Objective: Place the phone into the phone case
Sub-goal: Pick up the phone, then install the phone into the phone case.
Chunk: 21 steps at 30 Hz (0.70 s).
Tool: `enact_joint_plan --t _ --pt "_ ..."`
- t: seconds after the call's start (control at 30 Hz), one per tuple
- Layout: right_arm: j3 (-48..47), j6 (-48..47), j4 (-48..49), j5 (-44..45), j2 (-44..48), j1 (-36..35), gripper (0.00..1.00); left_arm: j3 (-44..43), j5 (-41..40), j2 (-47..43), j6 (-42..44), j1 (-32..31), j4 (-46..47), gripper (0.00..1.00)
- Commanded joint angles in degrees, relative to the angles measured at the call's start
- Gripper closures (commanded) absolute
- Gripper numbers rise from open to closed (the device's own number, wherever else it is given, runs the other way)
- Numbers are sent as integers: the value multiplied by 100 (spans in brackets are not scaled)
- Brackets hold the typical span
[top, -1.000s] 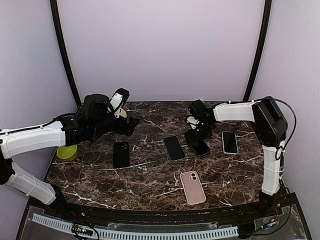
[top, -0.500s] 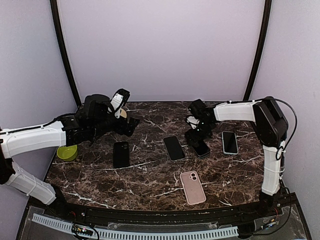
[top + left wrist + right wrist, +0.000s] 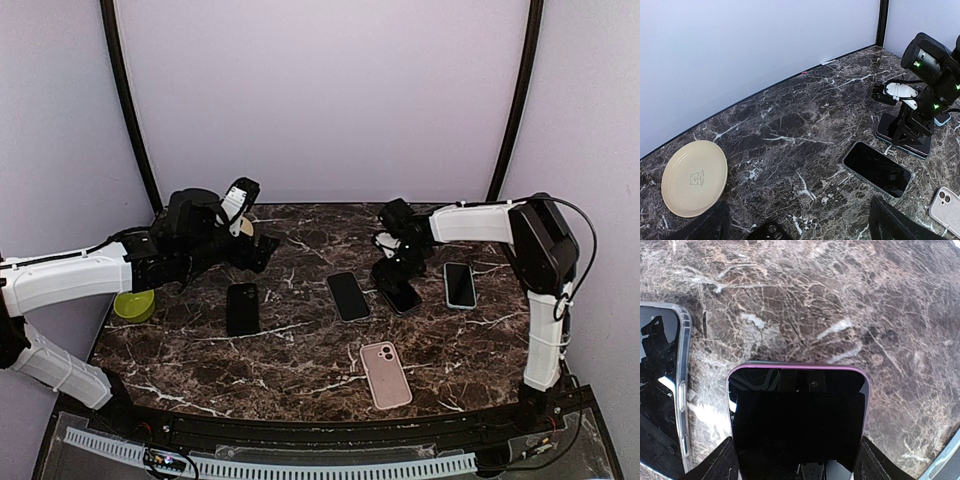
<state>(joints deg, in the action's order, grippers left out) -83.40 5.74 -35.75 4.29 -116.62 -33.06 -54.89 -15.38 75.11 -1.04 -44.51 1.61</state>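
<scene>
A dark phone with a purple rim [image 3: 797, 405] lies screen up on the marble table [image 3: 300, 350]. My right gripper [image 3: 796, 447] is down over its far end, a finger against each long edge. From above, that phone [image 3: 405, 298] sits at the right gripper [image 3: 393, 272]. A pink phone case [image 3: 385, 374] lies near the front, camera cut-out showing. A black case [image 3: 241, 308] lies at the left. My left gripper [image 3: 258, 248] hovers open above the table at the back left with nothing in it, its fingers [image 3: 892, 222] wide apart.
A second dark phone with a clear rim [image 3: 348, 296] lies left of the held one. A teal-edged phone [image 3: 459, 285] lies to its right. A beige plate [image 3: 694, 177] and a green bowl [image 3: 133, 305] are at the left. Walls enclose the table.
The right gripper's fingers have drawn in a little against the purple-rimmed phone. The left arm has not moved.
</scene>
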Motion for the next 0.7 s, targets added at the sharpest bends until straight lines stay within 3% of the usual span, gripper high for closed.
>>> enact_joint_plan --t 0.0,0.33,0.5,0.67 --pt "128 162 134 109 607 -21 55 86 56 -32 130 26 50 2" --pt "865 1129 497 823 1774 -393 76 95 84 12 216 32 52 2" --pt "1489 2397 429 1288 2426 -1112 79 110 103 27 191 38 62 2" --pt "2295 3688 644 1803 3044 -2283 86 111 162 72 130 35 43 2"
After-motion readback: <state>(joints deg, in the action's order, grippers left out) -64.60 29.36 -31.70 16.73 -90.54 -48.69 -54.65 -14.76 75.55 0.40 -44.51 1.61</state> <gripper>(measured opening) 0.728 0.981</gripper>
